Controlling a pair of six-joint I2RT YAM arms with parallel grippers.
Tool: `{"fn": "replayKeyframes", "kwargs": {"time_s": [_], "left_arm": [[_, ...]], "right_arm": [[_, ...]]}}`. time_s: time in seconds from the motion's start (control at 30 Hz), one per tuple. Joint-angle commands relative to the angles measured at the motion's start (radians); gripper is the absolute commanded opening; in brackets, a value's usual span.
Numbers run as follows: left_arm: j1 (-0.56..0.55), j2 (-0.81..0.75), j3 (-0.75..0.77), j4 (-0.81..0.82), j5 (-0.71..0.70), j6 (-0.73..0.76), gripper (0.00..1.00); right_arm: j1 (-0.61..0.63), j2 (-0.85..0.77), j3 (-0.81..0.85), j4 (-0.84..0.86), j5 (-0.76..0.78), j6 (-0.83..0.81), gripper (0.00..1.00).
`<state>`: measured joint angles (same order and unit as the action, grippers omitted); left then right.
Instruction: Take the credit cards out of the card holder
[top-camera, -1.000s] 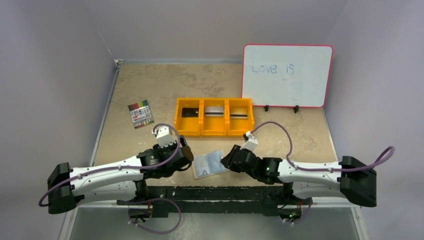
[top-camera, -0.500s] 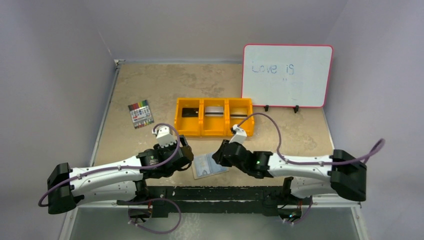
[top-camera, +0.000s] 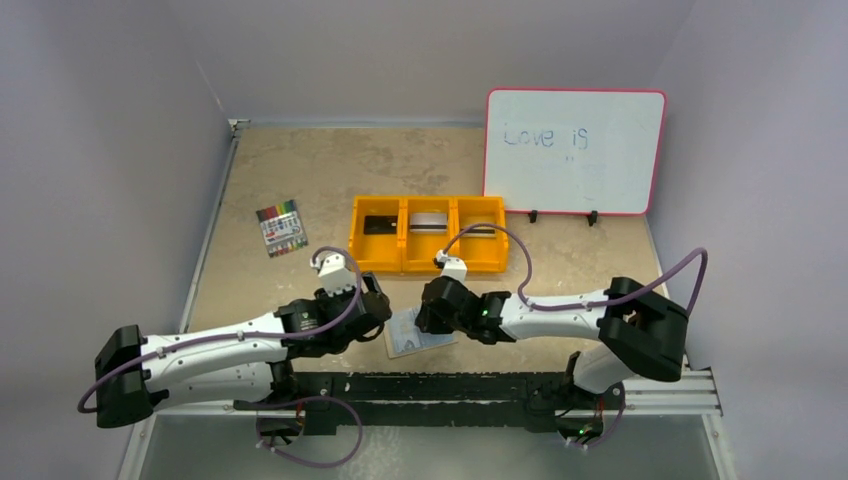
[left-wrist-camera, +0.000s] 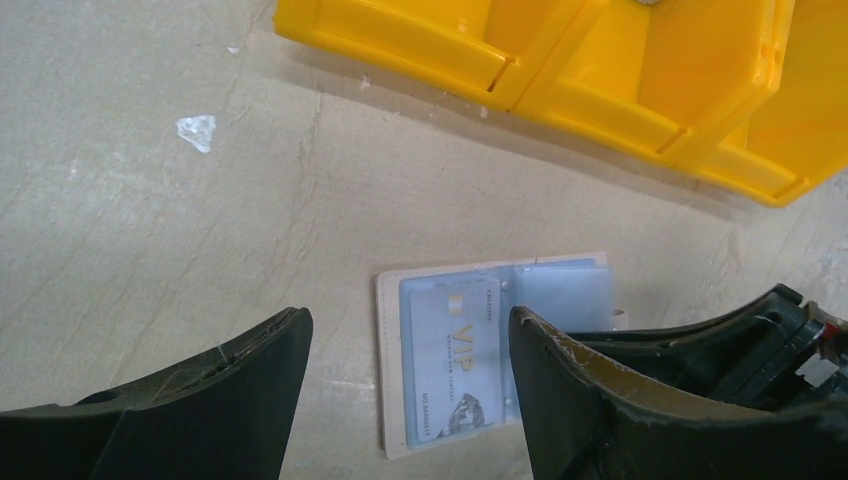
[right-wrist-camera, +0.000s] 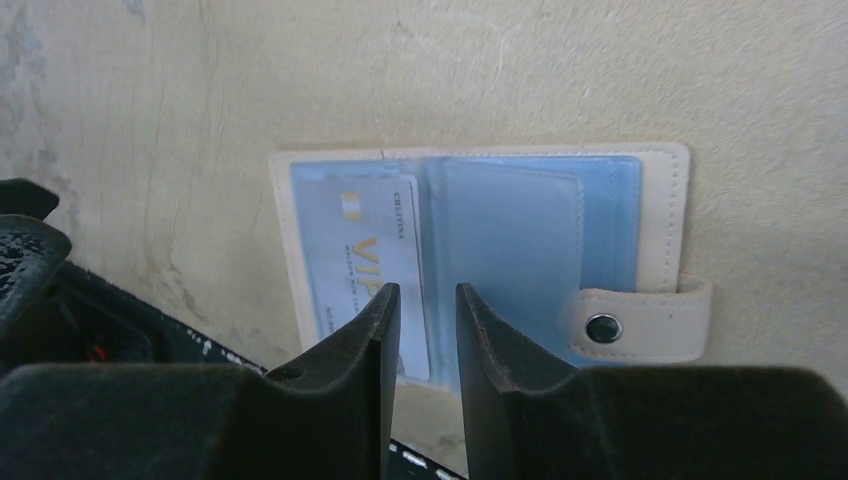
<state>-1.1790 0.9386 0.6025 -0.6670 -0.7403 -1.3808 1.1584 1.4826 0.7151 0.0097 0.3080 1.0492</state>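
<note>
Here, the card holder (right-wrist-camera: 480, 240) lies open and flat on the table (top-camera: 300, 180), at the near edge, just on my side of the orange tray (top-camera: 427, 266) and apart from it. Its light blue panels face up. A pale card (right-wrist-camera: 365, 250) marked VIP sits in the pocket on my left half, and the other half shows only clear blue sleeves. The tab strap (right-wrist-camera: 640, 325) with its dark snap (right-wrist-camera: 603, 328) sticks out from the far right edge of the holder.

My right gripper (right-wrist-camera: 427, 295) hangs directly over the holder, with the tips above the fold and the card's inner edge. Its jaws are narrow, with a slim gap between them and nothing in it.

My left gripper (left-wrist-camera: 405, 330) hovers just beside the holder's left edge, jaws spread wide and empty.

Each of the tray's three compartments holds something flat. A pack of markers (top-camera: 281, 228) lies well off to the left, and a whiteboard (top-camera: 575, 150) stands at the back right.
</note>
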Motion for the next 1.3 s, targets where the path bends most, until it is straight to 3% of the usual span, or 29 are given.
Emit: {"fn": "replayKeyframes", "kwargs": {"time_s": [0.0,0.23,0.53,0.9,1.03,1.13,1.27], "left_arm": [[-0.001,0.041,-0.011,0.113,0.066,0.057,0.7],[0.0,0.158,-0.013,0.234,0.172,0.105,0.6],[0.001,0.268,-0.045,0.355,0.267,0.108,0.55],[0.002,0.39,-0.091,0.42,0.315,0.091,0.38],[0.0,0.42,-0.079,0.394,0.303,0.097,0.27],[0.001,0.425,-0.074,0.381,0.292,0.106,0.22],[0.001,0.432,-0.065,0.376,0.292,0.115,0.14]], "right_arm": [[-0.043,-0.018,-0.071,0.195,-0.156,-0.044,0.29],[-0.079,0.011,-0.137,0.29,-0.224,-0.011,0.27],[-0.131,0.037,-0.267,0.473,-0.32,0.045,0.26],[-0.159,0.128,-0.308,0.621,-0.398,0.063,0.2],[-0.168,0.109,-0.329,0.651,-0.401,0.07,0.13],[-0.18,0.091,-0.351,0.702,-0.422,0.073,0.01],[-0.192,0.077,-0.355,0.738,-0.45,0.076,0.0]]}}
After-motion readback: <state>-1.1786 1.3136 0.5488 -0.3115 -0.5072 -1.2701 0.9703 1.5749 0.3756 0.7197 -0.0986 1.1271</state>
